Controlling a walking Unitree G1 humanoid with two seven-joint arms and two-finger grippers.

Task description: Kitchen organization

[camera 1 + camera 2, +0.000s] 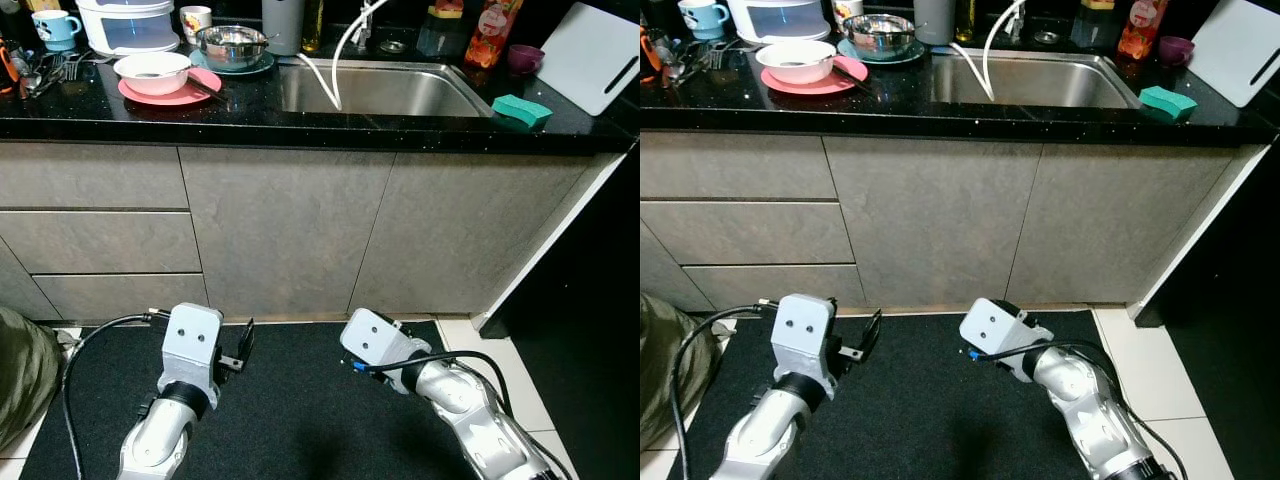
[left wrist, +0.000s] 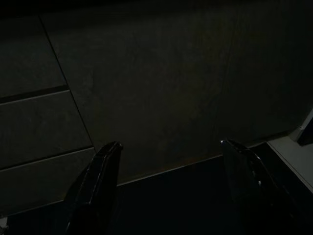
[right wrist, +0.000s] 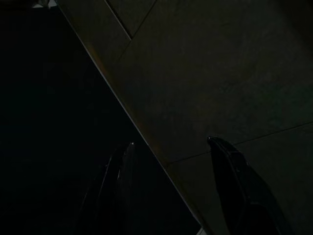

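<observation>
Glossy black speckled counter point(image 1: 300, 115) over matte grey cabinet fronts. Steel sink point(image 1: 380, 90), curved white hose. White bowl point(image 1: 152, 72) on pink plate point(image 1: 165, 95); steel bowl point(image 1: 231, 45) behind. Green sponge point(image 1: 521, 110) at counter edge. Left gripper point(image 2: 166, 196) and right gripper point(image 3: 171, 191) low over dark mat, fingers apart, empty.
</observation>
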